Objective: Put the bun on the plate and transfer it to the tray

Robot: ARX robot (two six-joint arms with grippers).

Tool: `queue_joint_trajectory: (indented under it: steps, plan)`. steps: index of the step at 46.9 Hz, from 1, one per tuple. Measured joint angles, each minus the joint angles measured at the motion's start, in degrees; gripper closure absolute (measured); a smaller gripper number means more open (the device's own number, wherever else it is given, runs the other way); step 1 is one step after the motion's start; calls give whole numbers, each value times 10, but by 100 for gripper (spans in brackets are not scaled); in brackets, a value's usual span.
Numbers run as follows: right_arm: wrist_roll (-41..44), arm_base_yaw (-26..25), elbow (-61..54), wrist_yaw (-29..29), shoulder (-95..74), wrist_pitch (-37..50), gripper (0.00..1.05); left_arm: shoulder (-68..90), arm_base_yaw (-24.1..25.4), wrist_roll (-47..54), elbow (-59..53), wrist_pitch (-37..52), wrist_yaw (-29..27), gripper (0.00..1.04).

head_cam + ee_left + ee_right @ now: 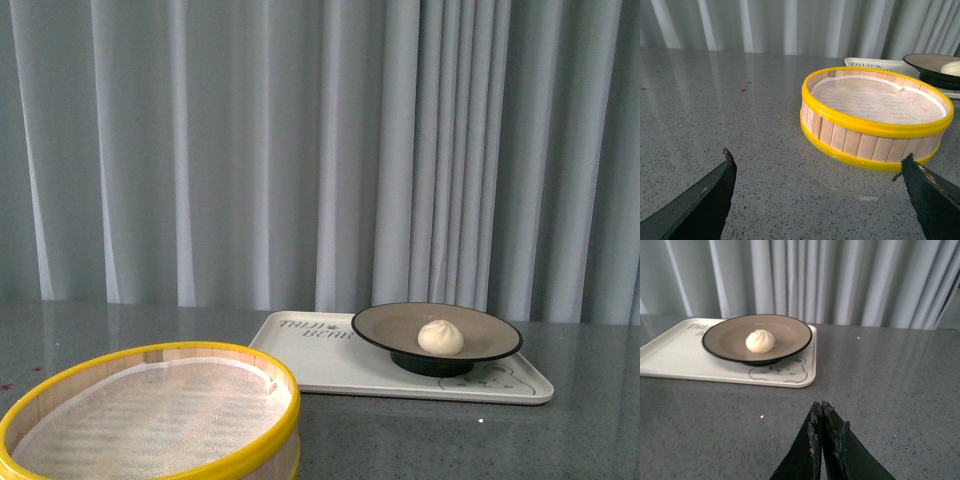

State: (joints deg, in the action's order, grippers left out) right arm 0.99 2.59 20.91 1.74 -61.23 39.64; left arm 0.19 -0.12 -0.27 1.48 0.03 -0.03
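Note:
The cream-white bun rests in the middle of the beige plate with its black rim. That plate stands on the cream-white tray, toward its right end. The right wrist view shows the same stack: bun, plate, tray. My right gripper is shut and empty, low over the grey table, well short of the tray. My left gripper is open with nothing between its fingers, over bare table beside the steamer basket. Neither arm shows in the front view.
A yellow-rimmed wooden steamer basket with a white cloth liner stands at the front left, seen also in the left wrist view as the basket. Grey curtains hang behind the speckled grey table.

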Motion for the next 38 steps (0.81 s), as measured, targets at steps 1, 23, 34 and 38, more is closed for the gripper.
queue_joint_trajectory:
  steps: [1, 23, 34, 38]
  plan:
    - [0, -4, -4, -7, 3, 1, 103, 0, 0, 0, 0, 0, 0, 7]
    - [-3, -25, -144, -16, 170, -25, 103, 0, 0, 0, 0, 0, 0, 7]
    - [-3, -25, -176, -16, 258, -81, 103, 0, 0, 0, 0, 0, 0, 7]
    - [-3, -25, -182, -16, 284, -100, 103, 0, 0, 0, 0, 0, 0, 7]
